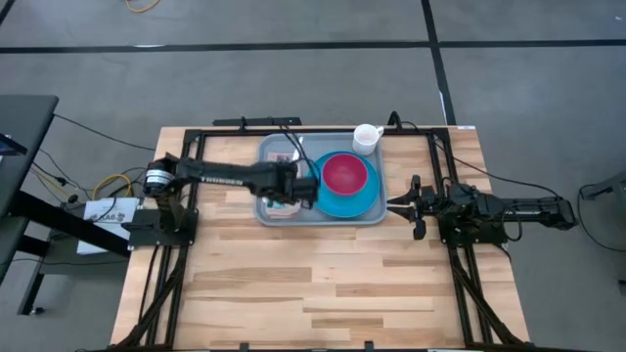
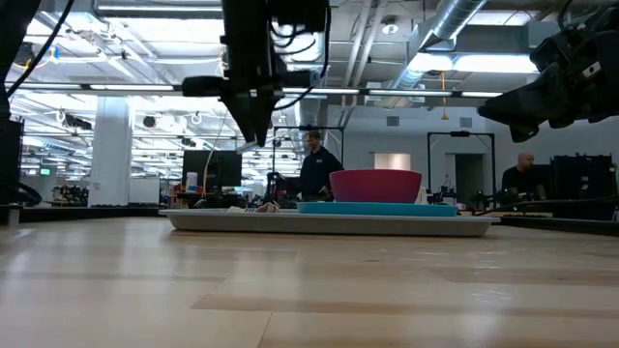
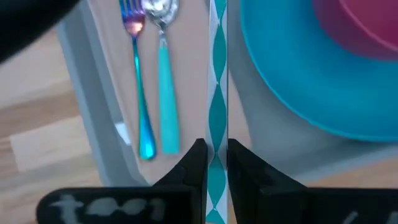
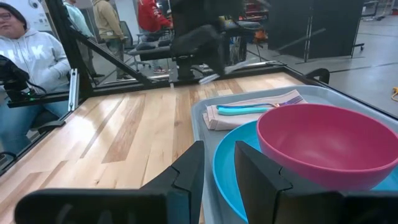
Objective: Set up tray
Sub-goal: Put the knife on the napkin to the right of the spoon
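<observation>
The grey-blue tray (image 1: 323, 221) lies at the table's far middle. On it stand a bright blue plate (image 1: 354, 201) with a pink bowl (image 1: 344, 173), and a napkin (image 3: 118, 81) bearing a fork (image 3: 140, 99) and a teal-handled spoon (image 3: 166, 99). My left gripper (image 1: 309, 186) hangs above the tray (image 2: 329, 224), pointing down, shut on a teal-and-white striped straw (image 3: 217, 81) between the napkin and the plate. My right gripper (image 1: 394, 203) waits just off the tray's right edge, fingers a little apart (image 4: 219, 162), holding nothing. My left gripper pinches the straw between its two fingers, at the stretch nearest the camera (image 3: 216, 163). The fingers come from above, pointing down. The straw runs on away from the fingers between the napkin and the plate. Whether its far end touches the tray, I cannot tell.
A white cup (image 1: 367, 137) stands in the tray's far right corner. Black frame rails (image 1: 176, 210) run along the table's left, right and far sides. Bare wood lies toward the near edge. People show in the room beyond the table.
</observation>
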